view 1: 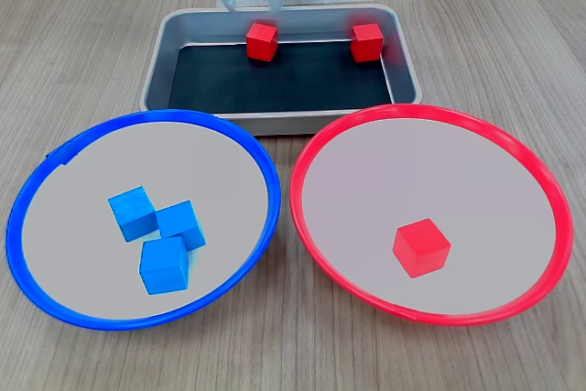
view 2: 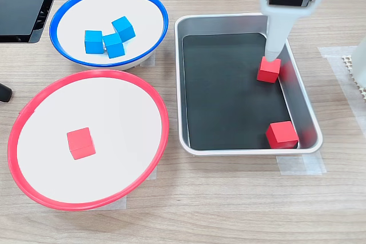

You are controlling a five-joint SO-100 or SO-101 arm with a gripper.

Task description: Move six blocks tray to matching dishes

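The hand (view 2: pixel 271 58) stands directly over a red block (view 2: pixel 268 70) at the far wall of the tray (view 2: pixel 229 22), fingertips just above its top, and it is not grasping.

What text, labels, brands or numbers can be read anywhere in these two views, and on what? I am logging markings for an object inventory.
None can be read in either fixed view.
The blue cubes, red cubes, metal tray, blue-rimmed dish and red-rimmed dish are plain.
The gripper body carries no legible marking.
The dark object at the top left corner shows no writing.
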